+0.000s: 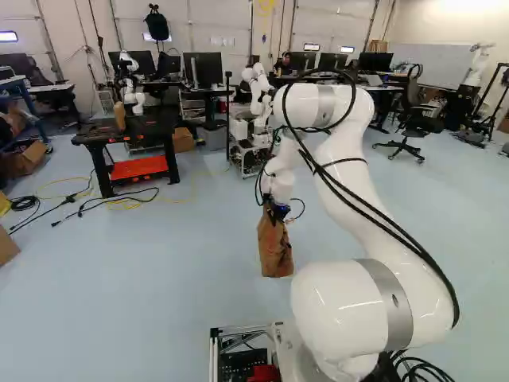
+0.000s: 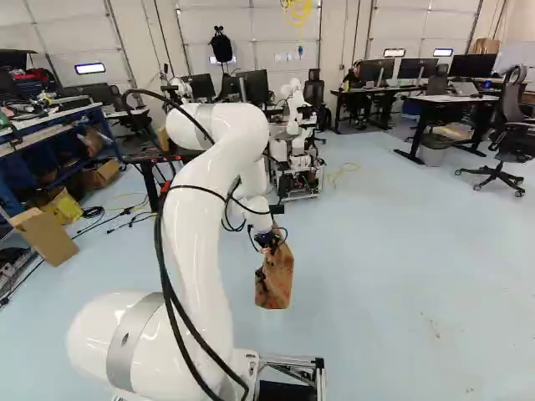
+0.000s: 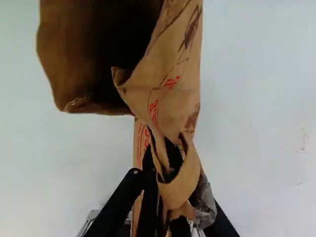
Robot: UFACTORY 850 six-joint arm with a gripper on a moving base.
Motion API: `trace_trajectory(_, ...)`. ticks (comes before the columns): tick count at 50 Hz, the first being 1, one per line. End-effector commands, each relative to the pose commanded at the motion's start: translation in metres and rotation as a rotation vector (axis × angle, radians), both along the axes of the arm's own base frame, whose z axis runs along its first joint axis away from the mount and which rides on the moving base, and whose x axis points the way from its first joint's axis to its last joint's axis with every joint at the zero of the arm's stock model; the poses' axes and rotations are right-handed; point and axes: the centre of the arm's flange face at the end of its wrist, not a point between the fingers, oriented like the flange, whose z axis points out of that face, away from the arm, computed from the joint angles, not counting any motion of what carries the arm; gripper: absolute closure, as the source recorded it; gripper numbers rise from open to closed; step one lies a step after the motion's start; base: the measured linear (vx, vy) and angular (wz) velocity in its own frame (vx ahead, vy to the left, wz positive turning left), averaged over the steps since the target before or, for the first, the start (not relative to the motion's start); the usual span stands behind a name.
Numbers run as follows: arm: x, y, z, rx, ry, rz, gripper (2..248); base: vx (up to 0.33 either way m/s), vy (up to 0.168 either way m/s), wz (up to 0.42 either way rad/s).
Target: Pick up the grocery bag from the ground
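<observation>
My gripper (image 1: 277, 212) points down in the left base view, at the top of the brown paper grocery bag (image 1: 274, 248). The right base view shows the same bag (image 2: 275, 276) hanging below the gripper (image 2: 267, 241), slightly tilted. Seen from the wrist, the gripper (image 3: 170, 210) is shut on the bag's crumpled paper, and the bag (image 3: 170, 84) spreads out ahead of the fingers with its dark opening to one side. Folded paper partly hides the fingertips. Whether the bag's bottom touches the floor I cannot tell.
A black table (image 1: 127, 130) with a red shelf stands far ahead. Another robot (image 2: 297, 154) on a cart is beyond the bag. Cables (image 1: 95, 200) lie on the floor, with cardboard boxes (image 2: 46, 236) farther left. An office chair (image 2: 501, 138) stands at the right.
</observation>
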Motion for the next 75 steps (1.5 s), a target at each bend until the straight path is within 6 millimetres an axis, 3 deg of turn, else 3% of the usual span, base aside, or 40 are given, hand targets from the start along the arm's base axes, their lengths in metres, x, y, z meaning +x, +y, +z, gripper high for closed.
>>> trace_trajectory(30, -0.01, 0.001, 0.044, -0.003, -0.038, 0.001, 229, 0.0, 0.0, 0.0)
trace_trajectory(75, -0.045, 0.009, 0.109, -0.005, -0.085, 0.012, 229, 0.0, 0.0, 0.0)
